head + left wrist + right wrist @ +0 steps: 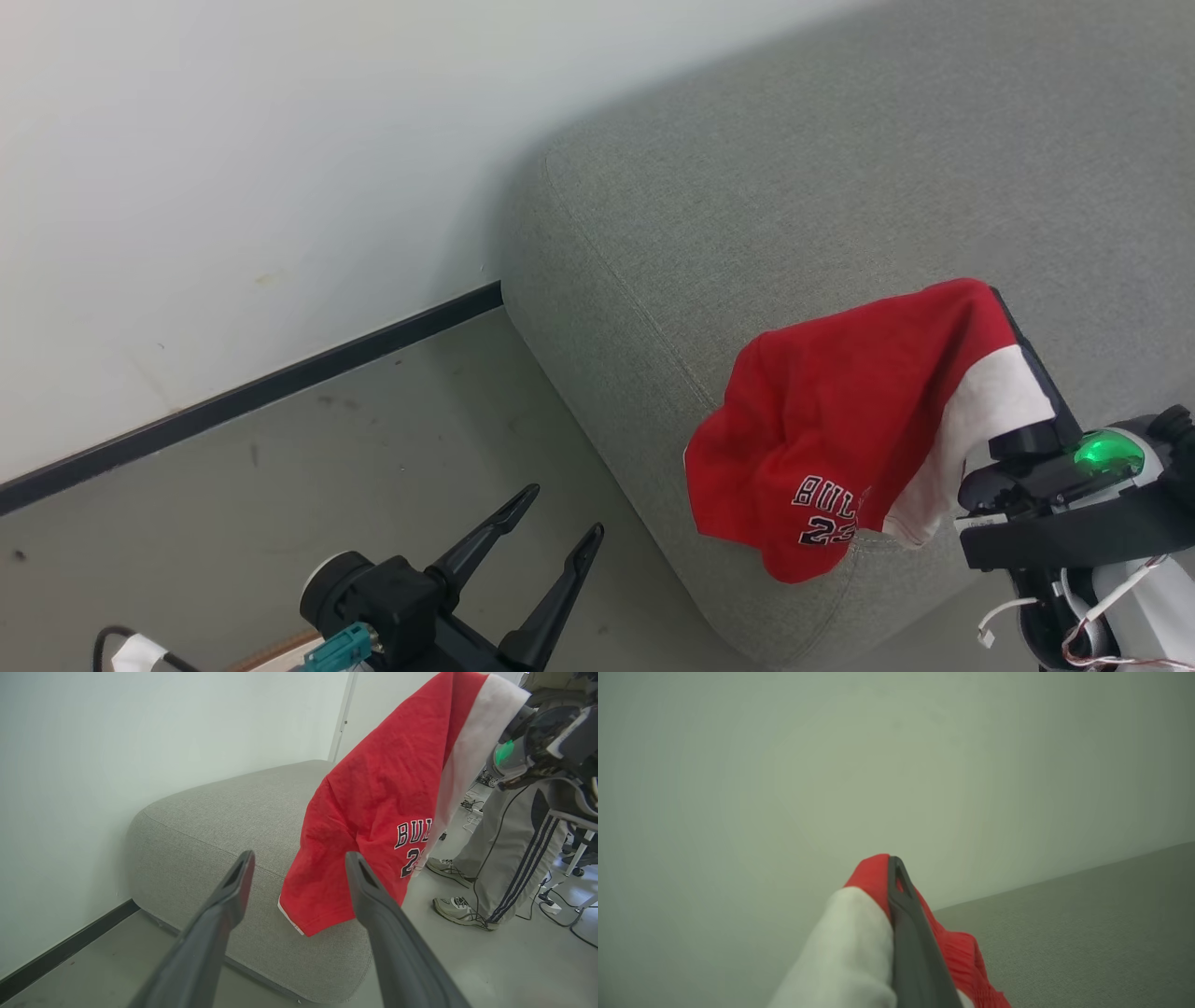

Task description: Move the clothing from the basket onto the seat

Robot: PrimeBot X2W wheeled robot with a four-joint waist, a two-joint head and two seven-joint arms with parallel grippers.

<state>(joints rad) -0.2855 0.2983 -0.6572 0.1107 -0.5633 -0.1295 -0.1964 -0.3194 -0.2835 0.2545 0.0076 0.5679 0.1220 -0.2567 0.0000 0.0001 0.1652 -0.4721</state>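
A red jersey [822, 439] with white trim and dark lettering hangs in the air from my right gripper [994, 301], which is shut on its upper part. The clothing dangles over the front corner of the grey seat [747, 205]; whether its hem touches the cushion I cannot tell. In the right wrist view the cloth [859, 933] drapes over my right gripper [891, 865], one dark finger [908, 938] showing. My left gripper [565, 511] stands open and empty over the floor, left of the seat, fingers [233, 891] aimed at the jersey [373, 802]. The basket is out of view, save perhaps a thin brown curved edge [275, 649].
A pale wall [233, 168] with a black skirting strip [261, 392] runs behind the seat [224, 812]. Grey floor [280, 504] lies under my left arm. A person's legs [514, 849] in grey striped trousers and sneakers stand beyond the seat, with cables on the floor [556, 900].
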